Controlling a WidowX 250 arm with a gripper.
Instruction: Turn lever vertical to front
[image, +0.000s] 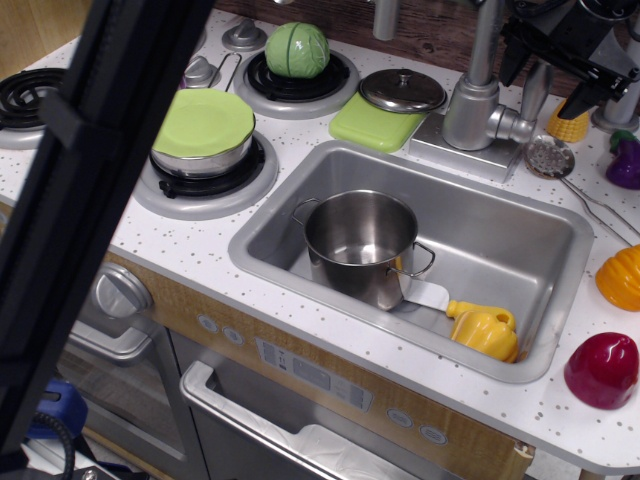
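The lever (536, 92) is a short silver-grey paddle on a stub at the right side of the chunky silver tap body (471, 115), behind the sink. It stands about upright. My black gripper (549, 78) hangs just above and behind the lever at the top right, jaws spread, holding nothing. One fingertip (511, 62) shows left of the lever top, the other to its right. Whether a finger touches the lever I cannot tell. The tall thin tap pipe (485, 40) rises from the tap body.
The sink (560, 235) holds a steel pot (360, 245), a white spatula and a yellow pepper (487, 330). A strainer (548, 157), purple eggplant (627, 160), orange fruit (621, 277) and red pepper (601, 370) lie right. A lid (402, 90) lies left. A black post (90, 190) blocks the left.
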